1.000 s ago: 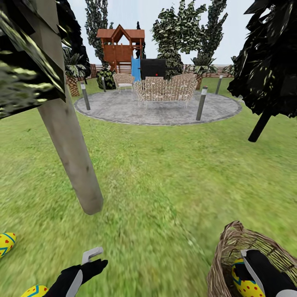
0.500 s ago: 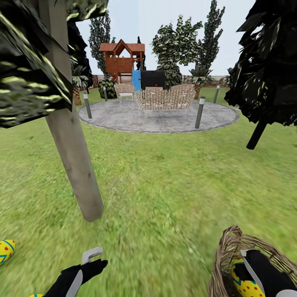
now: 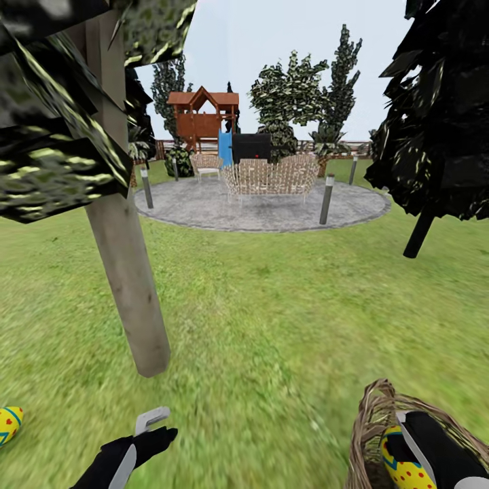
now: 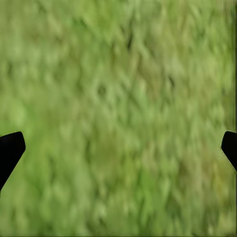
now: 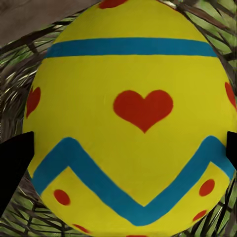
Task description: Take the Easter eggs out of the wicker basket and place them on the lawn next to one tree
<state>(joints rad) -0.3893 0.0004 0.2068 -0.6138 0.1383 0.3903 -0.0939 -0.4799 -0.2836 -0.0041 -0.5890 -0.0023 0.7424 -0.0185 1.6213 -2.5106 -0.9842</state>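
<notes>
A: How far along is the job?

B: Two Easter eggs lie on the lawn (image 3: 272, 305) near the pale-trunked tree (image 3: 129, 299). Another egg (image 3: 404, 462) sits in the wicker basket (image 3: 370, 421), so at least that one is left.

A: And the hands?

B: The right hand (image 3: 424, 441) reaches into the basket, fingers spread either side of the egg, not clenched. The left hand (image 3: 146, 428) hangs released over grass.

A: The egg's look?

B: Yellow, blue bands, red hearts and dots.
</notes>
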